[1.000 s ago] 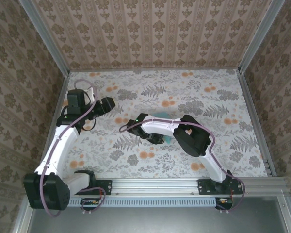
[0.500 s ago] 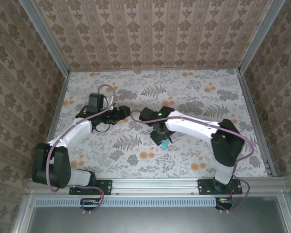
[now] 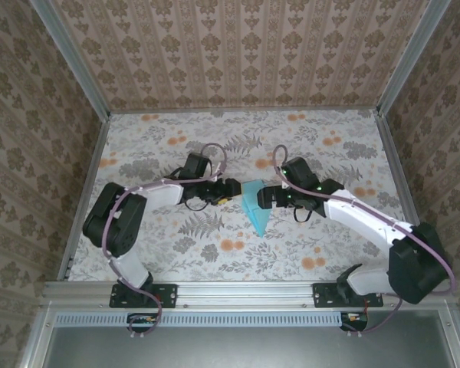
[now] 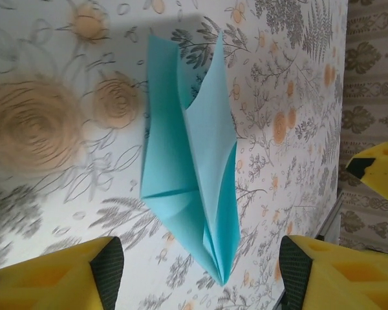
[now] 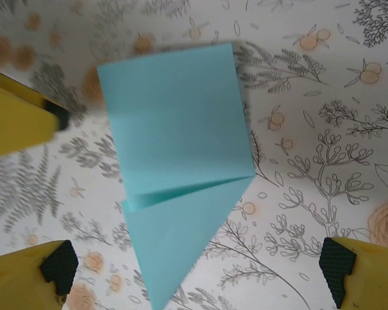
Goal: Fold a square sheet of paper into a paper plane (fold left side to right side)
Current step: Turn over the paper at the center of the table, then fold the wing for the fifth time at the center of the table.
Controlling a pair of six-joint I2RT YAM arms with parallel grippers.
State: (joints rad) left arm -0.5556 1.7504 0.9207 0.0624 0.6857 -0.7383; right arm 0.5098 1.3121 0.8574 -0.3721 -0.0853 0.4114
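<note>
The square sheet of paper lies on the floral table folded into a slim light-blue paper plane (image 3: pixel 254 207), a pointed dart with its tip toward the near edge. My left gripper (image 3: pixel 231 192) stands open just left of it, and my right gripper (image 3: pixel 264 196) stands open just right of it. In the left wrist view the paper plane (image 4: pixel 191 161) lies partly open ahead of the open left gripper (image 4: pixel 200 278), its tip between the yellow fingers (image 4: pixel 64 278), untouched. From the right wrist, the paper plane (image 5: pixel 174 148) shows a centre crease above the open right gripper (image 5: pixel 197 274).
The other gripper's yellow finger shows at the right edge of the left wrist view (image 4: pixel 381 171) and at the left edge of the right wrist view (image 5: pixel 19 123). Metal rails (image 3: pixel 399 192) and patterned walls bound the table. Floral tabletop (image 3: pixel 330 146) lies bare behind the arms.
The right gripper opened, let go of the paper and pulled back to its right side. The left arm swung in from the far left to the paper's left side.
</note>
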